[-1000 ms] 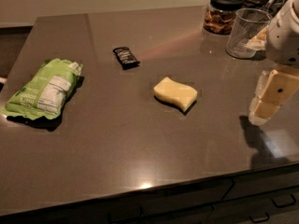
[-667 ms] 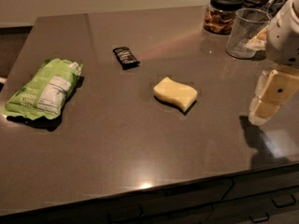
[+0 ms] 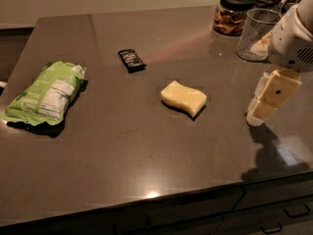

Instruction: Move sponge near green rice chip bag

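The pale yellow sponge point(image 3: 184, 98) lies flat near the middle of the dark countertop point(image 3: 146, 151). The green rice chip bag point(image 3: 47, 92) lies at the left side, its white label panel facing up, well apart from the sponge. My gripper point(image 3: 261, 109) hangs at the right, above the counter and to the right of the sponge, not touching it. It holds nothing that I can see.
A small black wrapped bar point(image 3: 131, 59) lies behind and left of the sponge. A clear plastic cup point(image 3: 256, 34) and a black-lidded glass jar point(image 3: 233, 12) stand at the back right. The counter's front edge runs along the bottom.
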Robot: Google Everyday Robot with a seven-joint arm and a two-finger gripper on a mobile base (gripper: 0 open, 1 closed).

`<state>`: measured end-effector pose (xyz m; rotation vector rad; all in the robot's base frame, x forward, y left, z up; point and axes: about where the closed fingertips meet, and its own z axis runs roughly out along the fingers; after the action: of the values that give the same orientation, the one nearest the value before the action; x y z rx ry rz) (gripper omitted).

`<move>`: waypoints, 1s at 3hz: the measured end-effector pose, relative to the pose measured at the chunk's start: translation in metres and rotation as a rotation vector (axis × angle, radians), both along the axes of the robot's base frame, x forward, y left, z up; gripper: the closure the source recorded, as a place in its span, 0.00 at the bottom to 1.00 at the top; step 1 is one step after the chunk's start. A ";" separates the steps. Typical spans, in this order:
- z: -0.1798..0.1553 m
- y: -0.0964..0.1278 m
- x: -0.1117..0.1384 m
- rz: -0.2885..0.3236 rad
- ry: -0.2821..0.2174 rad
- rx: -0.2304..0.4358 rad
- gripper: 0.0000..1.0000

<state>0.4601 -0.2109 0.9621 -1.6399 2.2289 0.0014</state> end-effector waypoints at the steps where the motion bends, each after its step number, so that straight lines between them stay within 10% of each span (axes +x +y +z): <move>1: -0.026 0.021 0.021 -0.019 0.024 0.094 0.00; 3: -0.061 0.081 0.058 -0.001 0.039 0.223 0.00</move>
<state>0.5176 -0.1301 0.9006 -1.5302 2.1689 0.2738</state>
